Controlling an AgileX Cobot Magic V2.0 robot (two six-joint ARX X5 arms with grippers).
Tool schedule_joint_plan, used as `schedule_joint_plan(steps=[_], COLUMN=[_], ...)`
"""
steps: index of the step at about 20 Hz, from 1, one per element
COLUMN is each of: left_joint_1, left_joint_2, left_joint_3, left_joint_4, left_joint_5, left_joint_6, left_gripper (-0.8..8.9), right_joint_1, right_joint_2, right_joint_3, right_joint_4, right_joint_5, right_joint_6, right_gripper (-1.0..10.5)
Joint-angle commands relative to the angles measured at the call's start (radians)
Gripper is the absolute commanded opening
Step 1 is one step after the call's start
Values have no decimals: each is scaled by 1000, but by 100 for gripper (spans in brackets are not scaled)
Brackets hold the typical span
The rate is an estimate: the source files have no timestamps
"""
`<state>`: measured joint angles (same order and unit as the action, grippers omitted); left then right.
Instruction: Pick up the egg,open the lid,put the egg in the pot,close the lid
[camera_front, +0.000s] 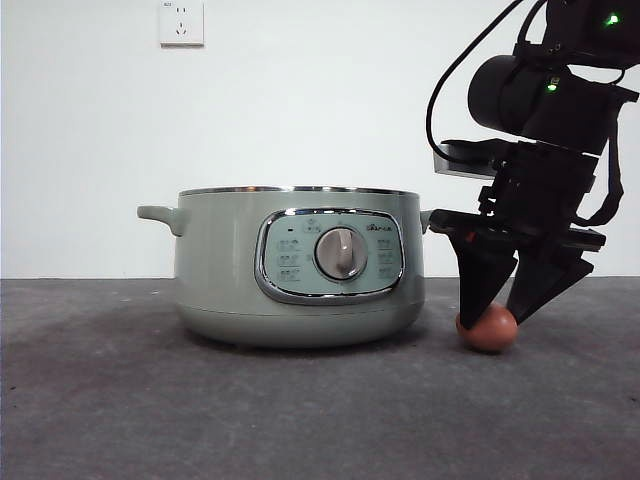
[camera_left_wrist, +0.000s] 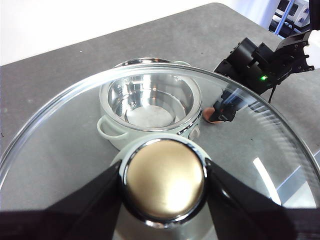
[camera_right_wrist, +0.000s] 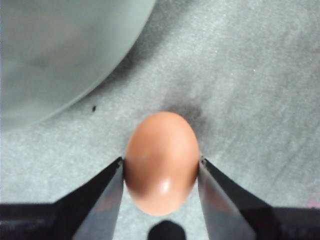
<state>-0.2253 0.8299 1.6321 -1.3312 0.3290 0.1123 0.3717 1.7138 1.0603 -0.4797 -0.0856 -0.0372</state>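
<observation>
Right gripper (camera_right_wrist: 161, 172): angled down, jaws clasping the egg (camera_right_wrist: 161, 162) on the table (camera_front: 200, 410), right of the pot (camera_front: 298, 265).
Left gripper (camera_left_wrist: 164, 181): raised above the pot, clamped on the lid (camera_left_wrist: 260, 150).

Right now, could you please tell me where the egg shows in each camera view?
Front view: the egg lies on the table right of the pot, between the right end effector's jaws.
Left wrist view: mostly hidden behind that end effector, beside the pot.
Right wrist view: centre, between the jaws.
Shared landmark: the pot.
</observation>
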Motion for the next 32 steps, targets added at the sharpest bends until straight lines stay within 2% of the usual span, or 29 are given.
schedule_joint_plan(steps=[1,7,9,12,17,24,32], left_joint_1=[1,1,1,1,1,1,1], left_joint_2=[-5,13,21,24,26,26,27], left_joint_3=[6,6,6,6,6,6,6], left_joint_4=[17,17,17,17,17,17,17], left_joint_5=[11,11,12,11,12,12,12], left_joint_6=[14,23,23,24,23,23,23], left_gripper=[-9,-9,-9,-9,-9,-9,-9], right_joint_1=[1,2,8,55,148,192,205], right_joint_2=[-29,-278,-338,-330,-99,344,529], right_joint_3=[2,18,74,225,546,946,982], right_joint_4=[-38,-95,-96,-90,-85,-261,-344], right_joint_5=[9,35,33,25,3,5,12], right_joint_6=[11,40,38,33,-1,-46,-78], right_gripper=[-12,-12,-12,-12,-12,-12,-13])
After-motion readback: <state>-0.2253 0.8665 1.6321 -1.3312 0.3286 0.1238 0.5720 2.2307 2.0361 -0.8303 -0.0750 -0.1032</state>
